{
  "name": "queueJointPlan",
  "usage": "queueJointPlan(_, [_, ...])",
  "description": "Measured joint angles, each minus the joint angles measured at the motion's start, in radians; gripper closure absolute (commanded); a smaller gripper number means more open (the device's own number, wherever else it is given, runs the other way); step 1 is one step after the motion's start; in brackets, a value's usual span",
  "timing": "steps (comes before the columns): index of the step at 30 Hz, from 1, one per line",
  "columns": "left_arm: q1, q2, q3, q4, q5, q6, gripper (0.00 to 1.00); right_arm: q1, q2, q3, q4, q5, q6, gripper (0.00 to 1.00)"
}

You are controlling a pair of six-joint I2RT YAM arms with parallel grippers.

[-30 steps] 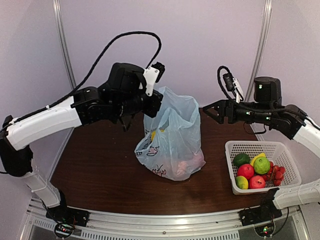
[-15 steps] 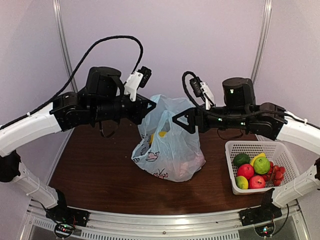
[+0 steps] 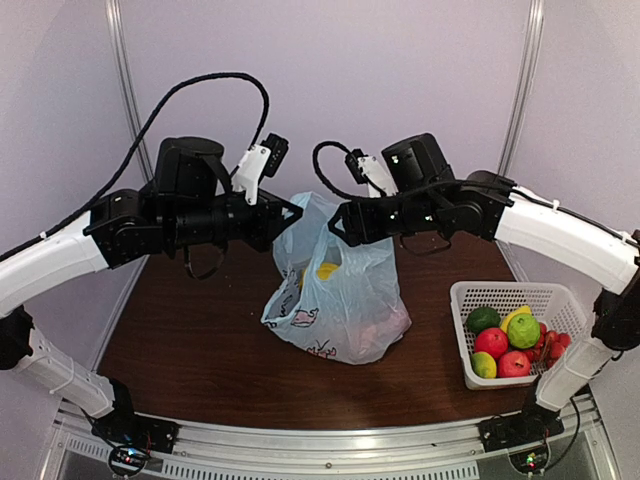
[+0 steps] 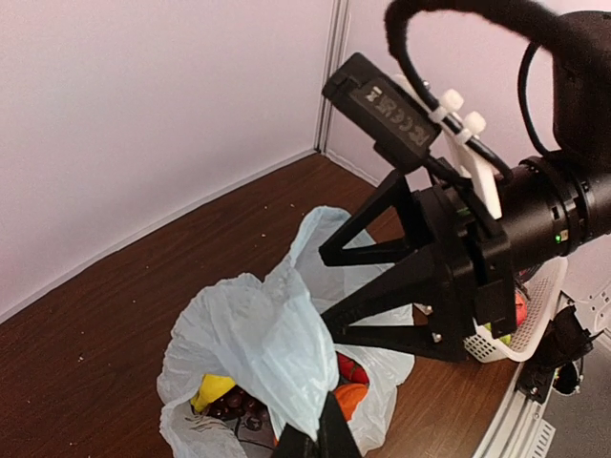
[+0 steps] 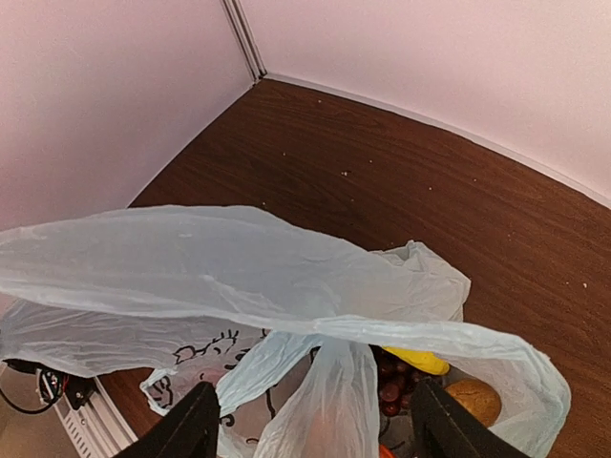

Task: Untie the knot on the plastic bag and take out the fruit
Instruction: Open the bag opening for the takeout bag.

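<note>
Fruit (image 4: 348,396) lies at the bottom of the plastic bag (image 3: 335,300), and you can look down on it through the bag's gaping mouth. From the left wrist view you see a yellow piece (image 4: 212,389) and dark grapes (image 4: 239,405) next to something orange. The right wrist view adds a brown oval fruit (image 5: 471,401) at the far side.

The bag stands on the brown table (image 3: 190,330), about mid-width and toward the back. Its upper edge is lifted and stretched into a thin sheet.

Your left claw (image 3: 295,212) is pinched tight on that raised edge of the bag, with plastic fanning out from between its closed tips.

Your right claw (image 3: 335,225) faces it from the other side with its jaws spread wide. It sits level with the top of the bag, and a strip of plastic hangs between the two fingers. You cannot tell whether either finger touches the plastic.

To the right of the bag and apart from it sits a white basket (image 3: 560,296) holding green and red fruit.
</note>
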Motion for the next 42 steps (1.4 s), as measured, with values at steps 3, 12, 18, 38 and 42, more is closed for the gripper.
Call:
queueJointPlan(3, [0.006, 0.000, -0.002, 0.000, 0.006, -0.006, 1.00, -0.007, 0.047, 0.037, -0.029, 0.000, -0.016, 0.35])
queueJointPlan(12, [0.025, 0.000, -0.003, 0.000, 0.018, -0.024, 1.00, -0.006, 0.105, 0.052, -0.048, -0.035, -0.045, 0.50])
queueJointPlan(18, [0.036, 0.000, -0.003, 0.000, 0.029, -0.036, 1.00, -0.007, 0.117, 0.052, -0.051, -0.034, -0.063, 0.79])
queueJointPlan(38, [0.185, 0.002, -0.069, 0.006, 0.073, -0.145, 1.00, 0.089, -0.249, -0.356, 0.141, -0.322, -0.122, 1.00])
queueJointPlan(42, [0.185, -0.001, -0.125, 0.053, 0.071, -0.144, 1.00, 0.139, -0.291, -0.528, 0.159, -0.348, -0.105, 1.00])
